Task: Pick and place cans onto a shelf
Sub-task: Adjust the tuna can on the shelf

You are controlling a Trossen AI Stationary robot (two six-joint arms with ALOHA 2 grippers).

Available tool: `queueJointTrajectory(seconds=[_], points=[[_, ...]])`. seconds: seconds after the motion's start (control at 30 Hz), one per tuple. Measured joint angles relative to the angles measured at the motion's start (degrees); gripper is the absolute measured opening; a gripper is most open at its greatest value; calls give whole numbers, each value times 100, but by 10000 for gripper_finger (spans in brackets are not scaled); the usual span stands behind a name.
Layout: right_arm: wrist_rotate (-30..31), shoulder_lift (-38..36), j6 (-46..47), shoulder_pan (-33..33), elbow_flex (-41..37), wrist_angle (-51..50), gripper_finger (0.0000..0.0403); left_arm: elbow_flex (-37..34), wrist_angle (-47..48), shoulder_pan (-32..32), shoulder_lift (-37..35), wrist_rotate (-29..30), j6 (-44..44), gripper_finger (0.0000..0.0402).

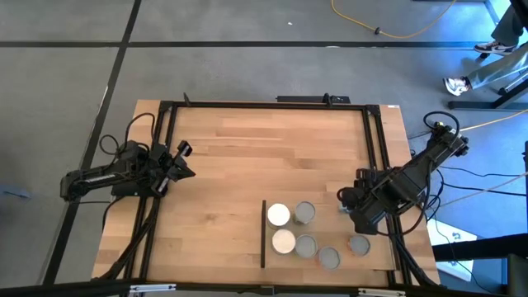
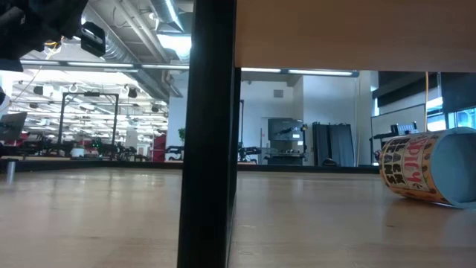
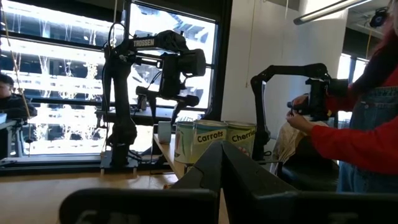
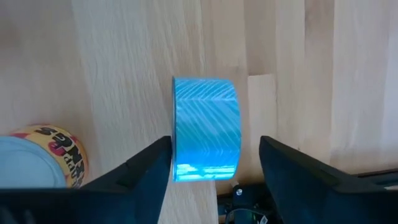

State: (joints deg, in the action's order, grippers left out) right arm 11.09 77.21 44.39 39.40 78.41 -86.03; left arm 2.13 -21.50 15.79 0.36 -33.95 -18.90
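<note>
While your left gripper [image 1: 183, 162] is waiting at the left side of the surface [image 1: 247, 148] with its fingers shut on nothing, leave it parked there. Moving right, the shelf [image 1: 322, 239] is standing near the front edge with its dark strip [image 1: 263, 233] on the left, and five cans [image 1: 306, 246] are already standing on it; another can [image 1: 359, 245] is sitting close to its right end, though you cannot tell whether it is on the board. Farther right, your right gripper [image 4: 214, 158] is hanging over a can lying on its side [image 4: 205, 129], fingers [image 4: 146, 165] spread wide and straddling it without touching. Centre the can between them, lower straight, and close gently across its round body so it does not roll. Mind the labelled can [image 4: 43, 158] just beside it.
</note>
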Motion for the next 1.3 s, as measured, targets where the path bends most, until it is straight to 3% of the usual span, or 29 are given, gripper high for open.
queueJointTrajectory(seconds=[0.27,0.9,1.3], points=[[-4,0,-143,0,0,10,218,0,-2,0,0,0,0,0],[51,0,-440,1,0,173,212,0,-2,0,-1,0,0,0],[201,-13,-445,-2,2,226,107,0,-1,-1,0,0,0,0]])
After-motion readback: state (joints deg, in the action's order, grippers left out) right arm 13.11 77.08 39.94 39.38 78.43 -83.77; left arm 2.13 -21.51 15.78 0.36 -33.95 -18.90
